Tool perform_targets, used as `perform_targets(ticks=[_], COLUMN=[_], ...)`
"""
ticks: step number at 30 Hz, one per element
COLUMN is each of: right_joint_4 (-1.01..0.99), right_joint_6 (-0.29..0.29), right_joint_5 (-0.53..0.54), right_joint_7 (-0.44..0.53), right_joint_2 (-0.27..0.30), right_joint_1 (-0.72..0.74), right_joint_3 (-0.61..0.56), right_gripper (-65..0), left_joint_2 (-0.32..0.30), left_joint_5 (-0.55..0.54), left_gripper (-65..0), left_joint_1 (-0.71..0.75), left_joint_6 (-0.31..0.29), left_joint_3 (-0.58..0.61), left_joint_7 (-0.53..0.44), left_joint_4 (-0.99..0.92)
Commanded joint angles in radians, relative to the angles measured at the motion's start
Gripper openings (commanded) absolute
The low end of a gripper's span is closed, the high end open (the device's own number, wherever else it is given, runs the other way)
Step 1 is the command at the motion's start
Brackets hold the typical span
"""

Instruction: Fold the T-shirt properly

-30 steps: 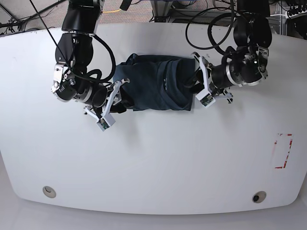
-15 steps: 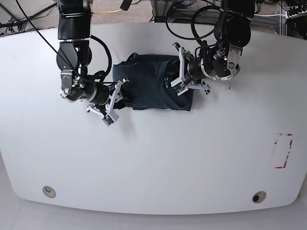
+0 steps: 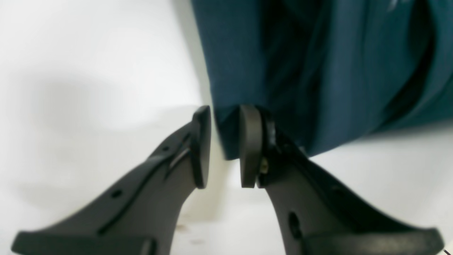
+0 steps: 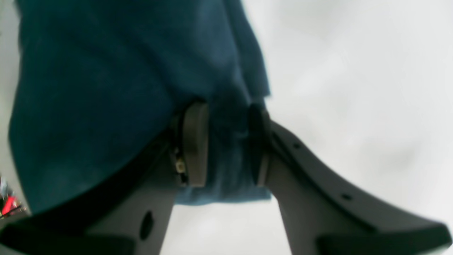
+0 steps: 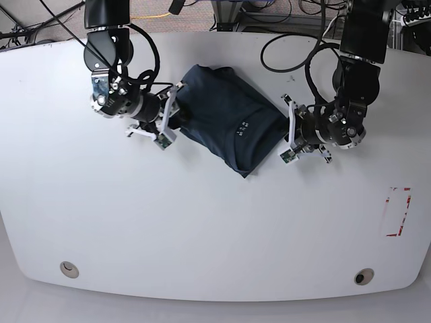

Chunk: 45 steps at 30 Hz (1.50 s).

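— Where's the T-shirt [image 5: 225, 118]?

— Held up above the white table [image 5: 202, 229], toward its far side, bunched into a slanted bundle between the 2 arms (the base view shows it best).

— And the right gripper [image 4: 224, 145]?

— Its 2 pads are clamped on a fold of navy cloth at the bundle's edge; fabric fills the gap between them.

— The left gripper [image 3: 223, 147]?

— Narrow. A corner of the shirt's edge sits between its pads, yet a sliver of table shows beside it, so I cannot tell whether it truly grips.
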Motion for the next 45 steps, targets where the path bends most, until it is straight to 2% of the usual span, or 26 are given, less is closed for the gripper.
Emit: perform_targets(ticks=[1, 3, 8, 12, 15, 18, 21, 23, 27, 30, 34, 39, 45], right_joint_4=[0.046, 0.046, 0.033, -0.009, -0.010, 0.014, 0.054, 0.068, 0.054, 0.046, 0.046, 0.053, 0.056], right_joint_6=[0.011, 0.011, 0.011, 0.011, 0.011, 0.011, 0.011, 0.011, 0.011, 0.011, 0.011, 0.011, 0.011], right_joint_5=[0.029, 0.029, 0.029, 0.031, 0.041, 0.041, 0.045, 0.097, 0.264, 0.390, 0.407, 0.410, 0.410], right_joint_7=[0.020, 0.020, 0.020, 0.020, 0.020, 0.020, 0.020, 0.006, -0.006, -0.010, -0.010, -0.010, -0.010], right_joint_2=[-0.018, -0.030, -0.117, -0.177, -0.185, -0.185, -0.182, -0.150, -0.062, 0.001, 0.028, 0.053, 0.051], right_joint_1=[-0.008, -0.008, -0.004, 0.050, 0.071, 0.085, 0.087, 0.085, 0.087, 0.078, 0.071, 0.061, 0.041], right_joint_3=[-0.086, -0.144, -0.259, -0.296, -0.295, -0.258, -0.195, -0.144, -0.038, 0.041, 0.092, 0.117, 0.120], right_gripper=[-47.1, -47.1, -47.1, -47.1, -47.1, -47.1, -47.1, -47.1, -47.1, -47.1, -47.1, -47.1, -47.1], left_joint_2=[-0.022, -0.022, -0.022, 0.021, 0.044, 0.086, 0.124, 0.155, 0.205, 0.215, 0.213, 0.199, 0.073], left_joint_5=[-0.010, -0.012, -0.012, -0.007, -0.004, -0.004, -0.003, -0.003, -0.003, -0.003, -0.003, -0.003, -0.010], left_gripper=[-52.1, -52.1, -51.9, -51.8, -51.8, -50.8, -43.5, -37.6, -33.3, -32.5, -32.5, -32.5, -32.5], left_joint_1=[-0.047, -0.050, -0.045, -0.044, 0.005, 0.067, 0.126, 0.183, 0.237, 0.317, 0.381, 0.387, 0.340], left_joint_6=[0.000, 0.000, 0.000, 0.000, 0.000, 0.000, 0.000, 0.045, 0.185, 0.274, 0.360, 0.366, 0.357], left_joint_3=[-0.044, -0.072, -0.148, -0.211, -0.266, -0.300, -0.302, -0.305, -0.292, -0.256, -0.231, -0.234, -0.362], left_joint_7=[-0.016, -0.013, -0.002, 0.082, 0.130, 0.130, 0.130, 0.129, 0.084, -0.030, -0.158, -0.188, -0.250], left_joint_4=[0.010, 0.014, 0.138, 0.231, 0.297, 0.369, 0.414, 0.440, 0.443, 0.426, 0.333, 0.149, -0.011])
